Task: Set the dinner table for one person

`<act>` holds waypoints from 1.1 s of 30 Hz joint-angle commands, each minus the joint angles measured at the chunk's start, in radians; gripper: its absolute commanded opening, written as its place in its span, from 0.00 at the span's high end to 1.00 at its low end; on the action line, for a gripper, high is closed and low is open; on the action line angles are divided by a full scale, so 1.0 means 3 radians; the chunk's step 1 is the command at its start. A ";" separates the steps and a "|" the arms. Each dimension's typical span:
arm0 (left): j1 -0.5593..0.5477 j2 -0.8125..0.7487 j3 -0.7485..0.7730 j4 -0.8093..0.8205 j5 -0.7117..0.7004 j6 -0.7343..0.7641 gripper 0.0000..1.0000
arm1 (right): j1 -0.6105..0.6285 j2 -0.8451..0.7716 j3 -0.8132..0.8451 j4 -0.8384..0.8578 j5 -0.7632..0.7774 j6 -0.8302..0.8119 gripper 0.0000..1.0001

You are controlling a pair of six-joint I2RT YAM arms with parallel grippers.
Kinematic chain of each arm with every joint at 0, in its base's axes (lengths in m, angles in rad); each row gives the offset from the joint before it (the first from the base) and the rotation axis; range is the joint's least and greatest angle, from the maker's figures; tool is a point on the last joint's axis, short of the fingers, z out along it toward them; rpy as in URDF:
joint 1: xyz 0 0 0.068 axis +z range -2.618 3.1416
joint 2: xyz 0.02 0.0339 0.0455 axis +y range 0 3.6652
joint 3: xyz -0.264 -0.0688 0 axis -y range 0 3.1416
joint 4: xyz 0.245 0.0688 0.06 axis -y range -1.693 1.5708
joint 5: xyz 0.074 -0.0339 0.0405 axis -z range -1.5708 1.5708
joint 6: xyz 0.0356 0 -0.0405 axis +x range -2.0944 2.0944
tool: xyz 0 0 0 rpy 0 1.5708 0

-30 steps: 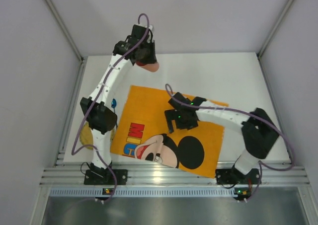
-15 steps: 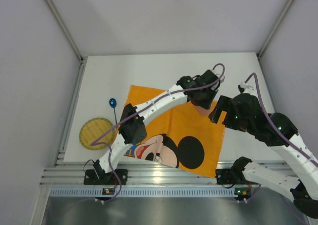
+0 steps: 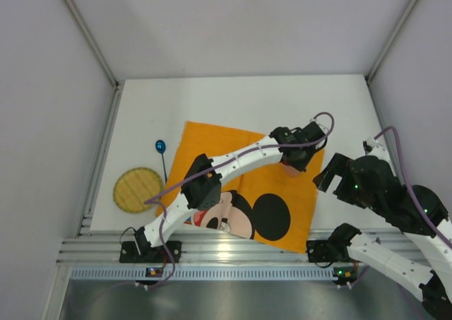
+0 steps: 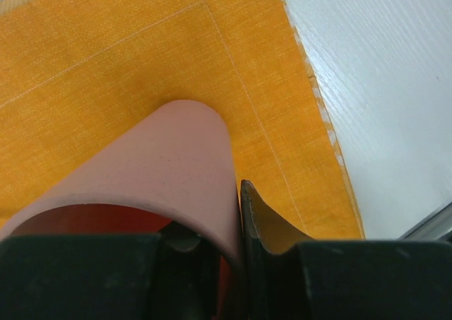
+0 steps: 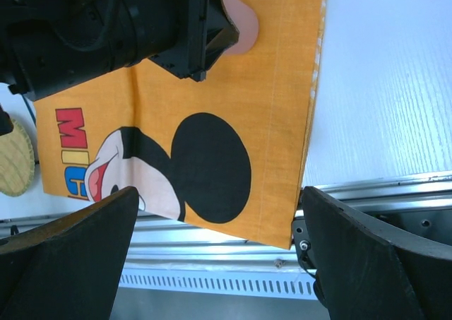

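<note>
**Item 1. Dinner table (image 3: 233, 101).** White flat top. It lies under the orange mat (image 3: 212, 147) and runs out past it on every side but the near one.

**Item 2. Orange mat.** Cloth printed with a cartoon mouse and red and blue letters, laid askew. It serves as the landmark for all the entries below.

**Item 3. My left pincer (image 4: 226, 228).** It is clenched on the wall of a pink cup (image 4: 162, 164), with one finger inside the mouth and one outside. It sits over the mat's far right corner.

**Item 4. Pink cup.** Held by its rim, with its closed end pointing down toward the mat, just inside the stitched border at that corner. I cannot tell whether it touches the cloth.

**Item 5. My right pincer (image 5: 219, 193).** Released, with the jaws spread wide and nothing between them. It hangs above the mat's right edge, towards the far right corner.

**Item 6. Woven round coaster (image 3: 138, 189).** Straw-coloured and lying flat. It is off the mat's left edge and apart from it.

**Item 7. Blue spoon (image 3: 164, 161).** It lies between the coaster and the mat's left edge, with the bowl at the far end.

**Item 8. Aluminium rail (image 3: 233, 249).** It runs along just beyond the mat's near edge.
</note>
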 commanded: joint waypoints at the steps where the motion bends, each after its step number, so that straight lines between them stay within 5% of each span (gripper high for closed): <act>1: -0.0008 0.0014 0.0056 0.0227 -0.0114 -0.0109 0.85 | -0.0033 -0.0050 0.0031 -0.0376 0.0096 0.0048 0.00; 3: -0.0008 0.0034 0.0061 0.0288 -0.0068 -0.0155 0.75 | -0.0038 -0.0070 0.0046 -0.0411 0.0091 0.0058 0.00; 5: -0.0013 0.0019 0.0087 0.0314 -0.0027 -0.0186 0.02 | -0.0033 -0.0096 0.0046 -0.0432 0.0091 0.0063 0.00; 13: 0.0094 -0.0429 0.0189 0.0304 -0.0205 -0.0391 0.01 | -0.0033 -0.0101 -0.0071 -0.0131 -0.0123 -0.0023 0.00; 22: 0.0544 -0.1376 -0.0445 0.0391 -0.0277 -0.0483 0.02 | -0.0033 0.0099 -0.0132 0.0273 -0.0144 -0.0111 0.00; 28: 0.0549 -0.1448 -0.0521 0.0258 -0.0226 -0.0360 0.02 | -0.0033 0.0108 -0.0464 0.0580 -0.0231 -0.0070 0.00; 33: 0.0789 -0.1790 -0.1563 0.0370 -0.0318 -0.0528 0.01 | -0.0038 0.0634 -0.0828 0.1367 -0.0481 -0.0233 0.00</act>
